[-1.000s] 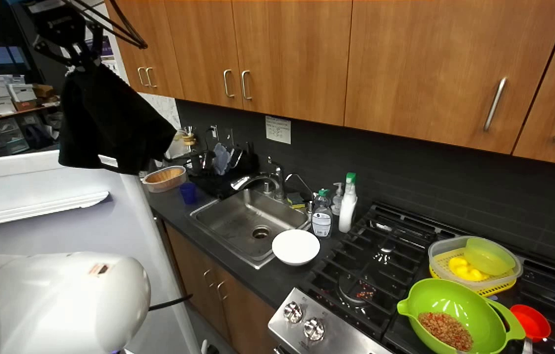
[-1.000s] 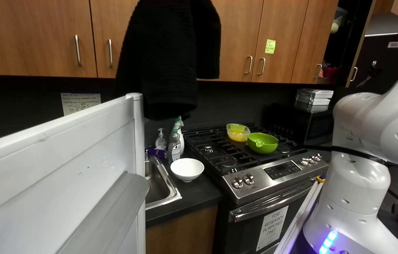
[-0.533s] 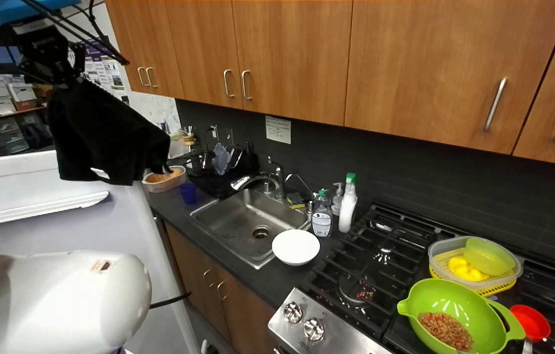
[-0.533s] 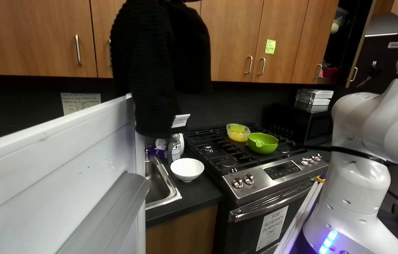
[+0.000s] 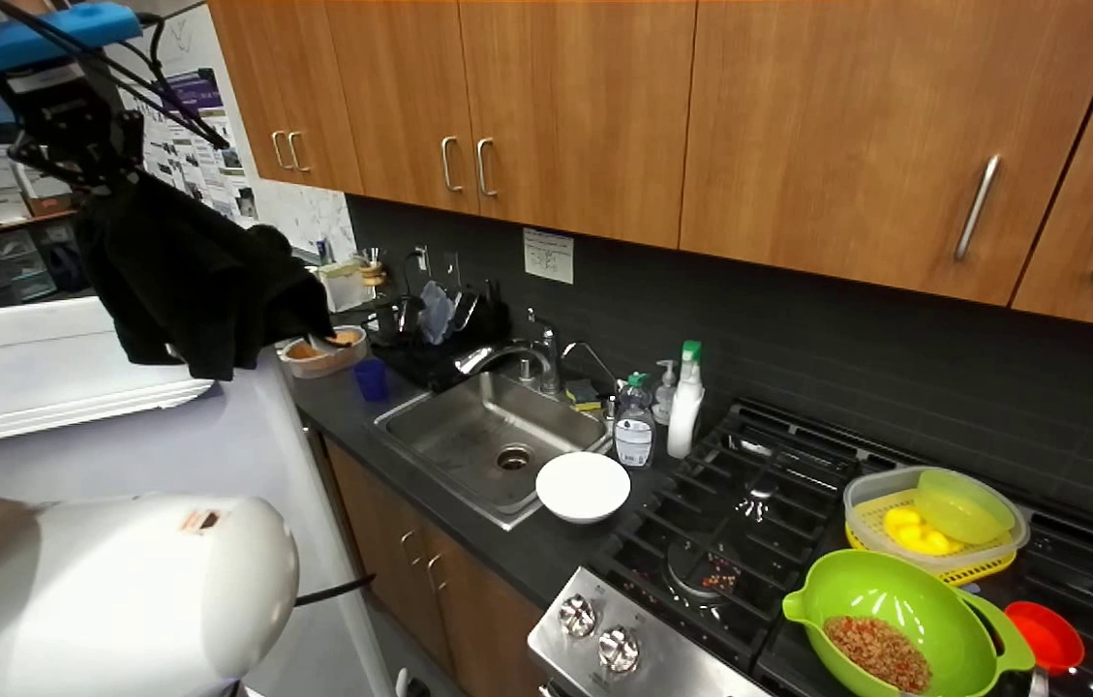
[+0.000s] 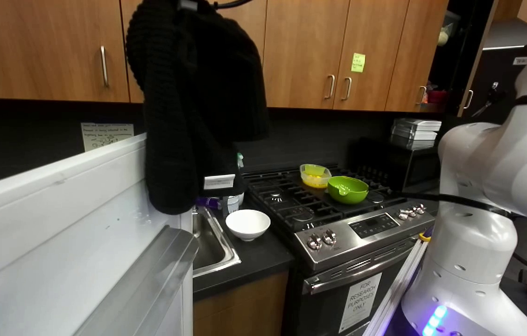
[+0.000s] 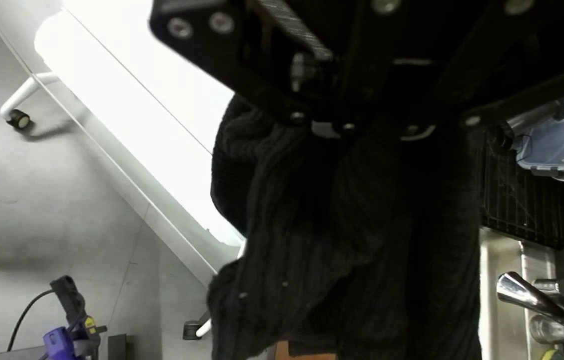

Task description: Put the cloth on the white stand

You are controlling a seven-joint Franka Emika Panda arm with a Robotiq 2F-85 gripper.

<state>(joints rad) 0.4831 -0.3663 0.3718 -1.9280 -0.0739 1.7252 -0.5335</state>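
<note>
Robotiq gripper (image 7: 371, 131) is clamped on ribbed black cloth (image 5: 197, 281), hung beneath it; whether over or beside the white stand (image 6: 76, 219) cannot be told.

White sign (image 6: 361, 302) on front of oven door (image 6: 321, 305), printed legend "FOR RESEARCH PURPOSES ONLY", dark capitals, four lines
</note>
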